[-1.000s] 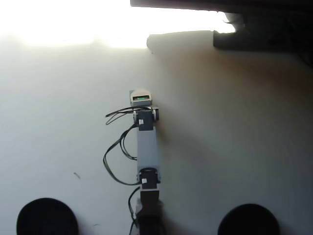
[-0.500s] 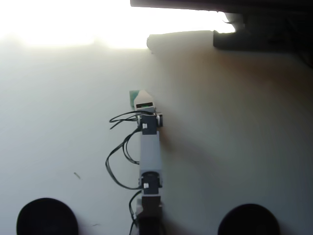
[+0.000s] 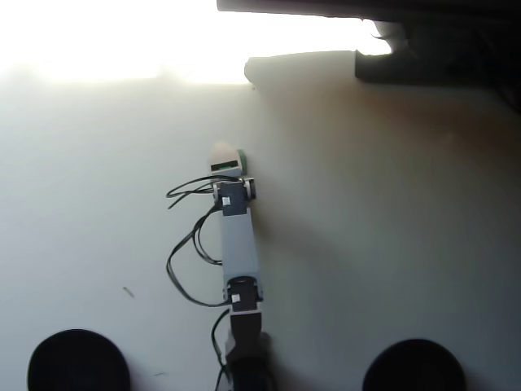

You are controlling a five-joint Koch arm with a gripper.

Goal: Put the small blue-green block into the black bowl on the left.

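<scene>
In the overhead view my arm reaches up from the bottom edge, and the gripper point(image 3: 225, 156) points down at the table near the middle. A sliver of the small blue-green block point(image 3: 242, 157) shows at the right edge of the gripper head; the rest of it is covered. The jaws are hidden beneath the gripper's pale body, so whether they hold the block cannot be told. The black bowl point(image 3: 78, 362) sits at the bottom left corner, far from the gripper.
A matching black bowl point(image 3: 413, 366) sits at the bottom right. Black cables point(image 3: 181, 262) loop out to the left of the arm. Dark objects point(image 3: 423, 49) line the top right edge, and glare washes out the top left of the table.
The gripper head has swung left. Half a second ago the block showed at the gripper's left side; now it shows at the right side.
</scene>
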